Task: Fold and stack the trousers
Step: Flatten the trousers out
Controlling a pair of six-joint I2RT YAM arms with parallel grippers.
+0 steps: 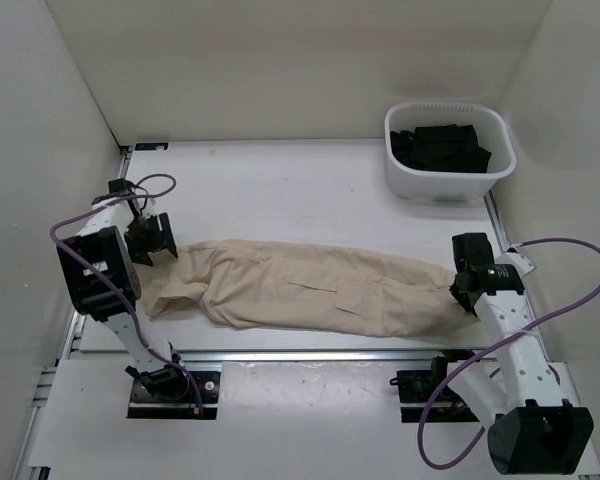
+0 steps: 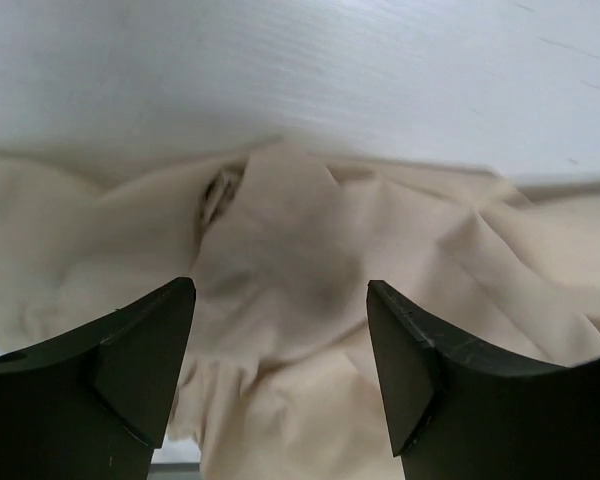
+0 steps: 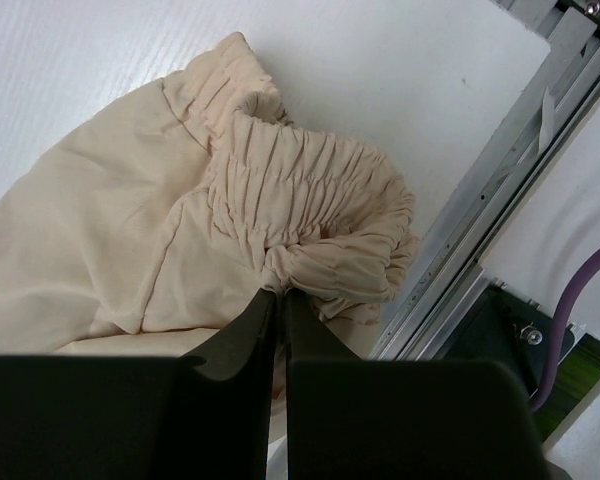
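first fold pending. my right gripper [image 3: 278,293] pinches the long beige cotton trousers' [image 1: 310,290] waistband. left gripper [image 2: 280,295] gapes empty, needing the leg end.

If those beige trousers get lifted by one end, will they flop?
Likely yes: the trousers lie wrinkled and bunched, so they'd sag and trail. The gathered waistband pinched in the right gripper probably won't slip easily.
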